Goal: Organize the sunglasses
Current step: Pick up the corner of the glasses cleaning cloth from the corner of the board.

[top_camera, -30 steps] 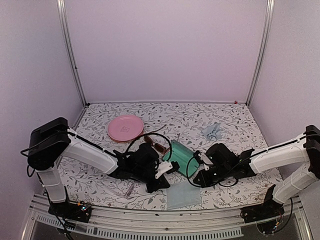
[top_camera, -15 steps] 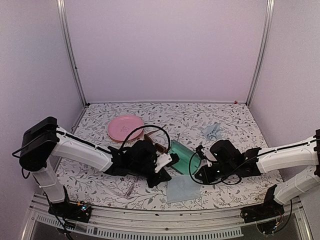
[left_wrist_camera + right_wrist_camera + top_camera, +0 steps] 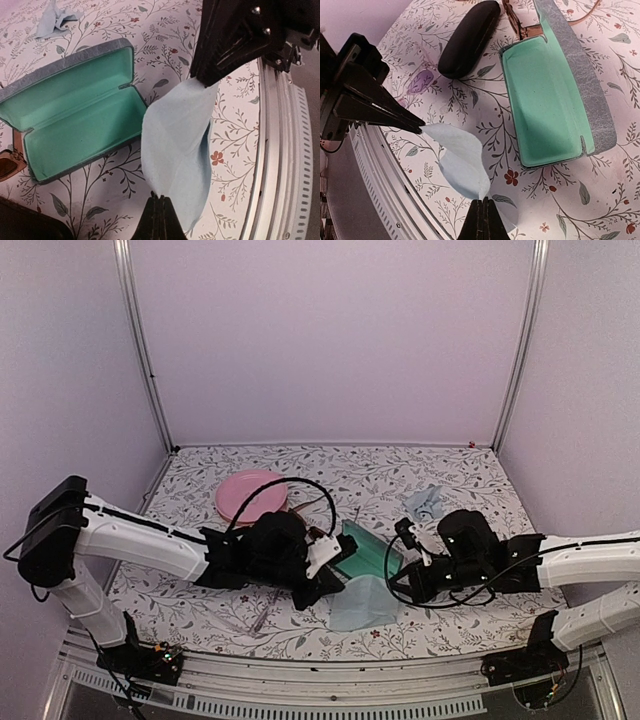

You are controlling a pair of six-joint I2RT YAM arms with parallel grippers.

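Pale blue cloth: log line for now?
left end effector: shut on pale blue cloth | right end effector: shut on same cloth | grey green-lined hard case: open, empty

Blue cloth [image 3: 175, 150] lifted, now sagging — apparently pinched between left pincer [image 3: 157, 202], right pincer [image 3: 482, 202]

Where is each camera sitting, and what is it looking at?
Top external: above and behind the arms, looking down at the table; both arms show.
Left wrist: on the left arm, looking down at the blue cloth and open green case; the left pincer pinches the cloth.
Right wrist: on the right arm, looking down; the right pincer pinches it too.
Both wrist views share the cloth and case.
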